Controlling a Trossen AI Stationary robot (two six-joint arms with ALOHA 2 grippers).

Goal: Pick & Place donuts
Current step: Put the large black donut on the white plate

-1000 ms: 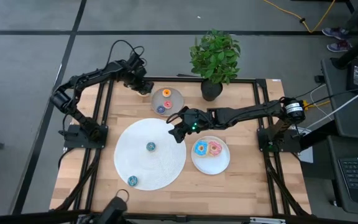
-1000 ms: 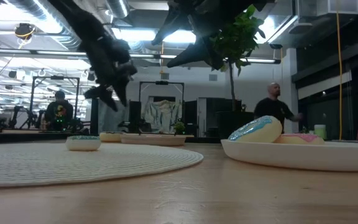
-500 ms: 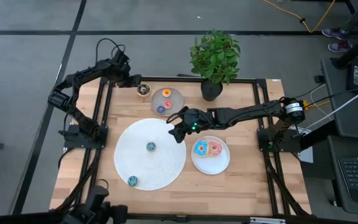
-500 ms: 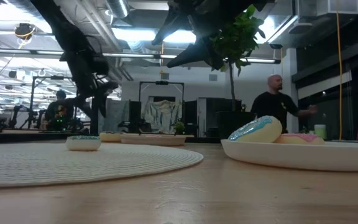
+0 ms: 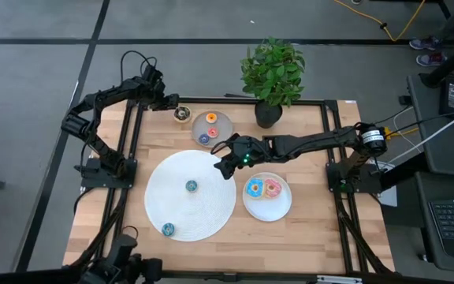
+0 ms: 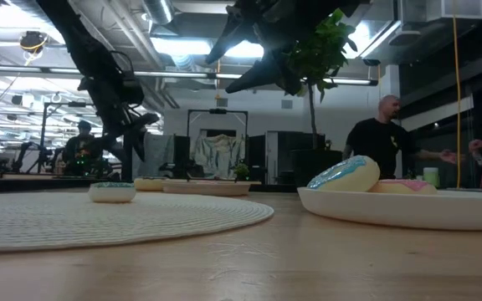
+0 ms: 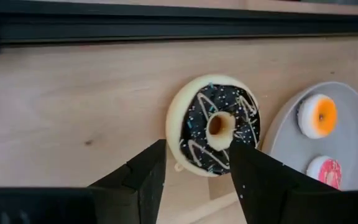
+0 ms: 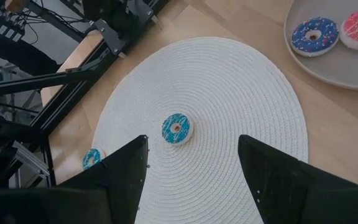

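A chocolate-brown donut [image 7: 215, 124] with sprinkles lies flat on the wood [image 5: 182, 113], just left of a grey plate [image 5: 222, 125]. That plate holds small orange, red-pink and dark blue donuts. My left gripper [image 7: 197, 180] is open above the brown donut, one finger toward each side, and touches nothing [image 5: 170, 106]. My right gripper [image 8: 191, 186] is open and hovers over the far right edge of the large white disc [image 5: 211, 207]. Two teal donuts [image 5: 191, 186] [image 5: 168, 229] lie on the disc. Blue [image 5: 254, 188] and pink [image 5: 273, 188] donuts rest on a white plate [image 5: 278, 210].
A potted plant [image 5: 272, 75] stands at the table's far edge, right of the grey plate. Black frame rails run along the table's left and right sides. Bare wood shows along the near edge and in the far left corner. In the low view, people stand in the room beyond the table.
My left gripper has drawn back from the grey plate's left rim toward the table's far left corner. The chocolate-brown donut, covered by it a second ago, now shows lying on the wood. My right arm has kept still.
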